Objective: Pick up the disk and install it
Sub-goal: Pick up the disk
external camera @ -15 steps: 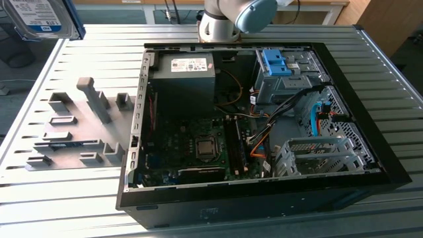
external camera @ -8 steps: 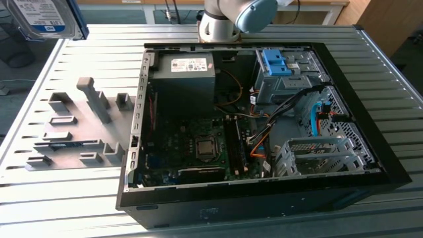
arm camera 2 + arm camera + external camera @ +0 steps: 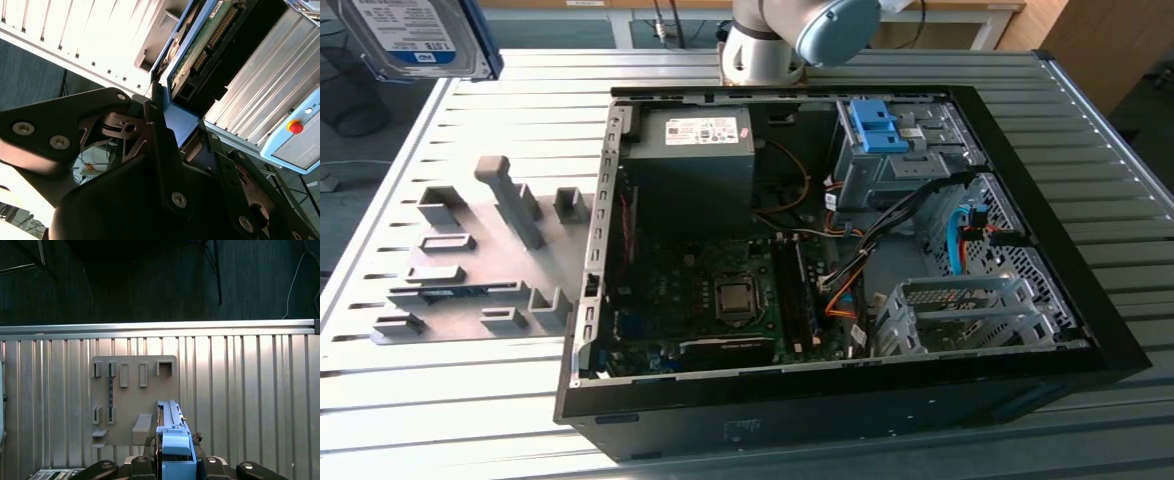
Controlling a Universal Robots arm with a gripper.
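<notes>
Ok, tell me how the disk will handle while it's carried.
Likely rigid: the disk is a metal slab in a plastic bracket. Probably heavy for its size. The gripper clamps only the bracket's end, so it might pivot or slip.

The disk [image 3: 420, 38] is cased in bare silver metal, paper-labelled, and framed in smooth, bright blue plastic. The worktop [image 3: 454, 400] is formed of ribbed, satin-finished metal.
</notes>
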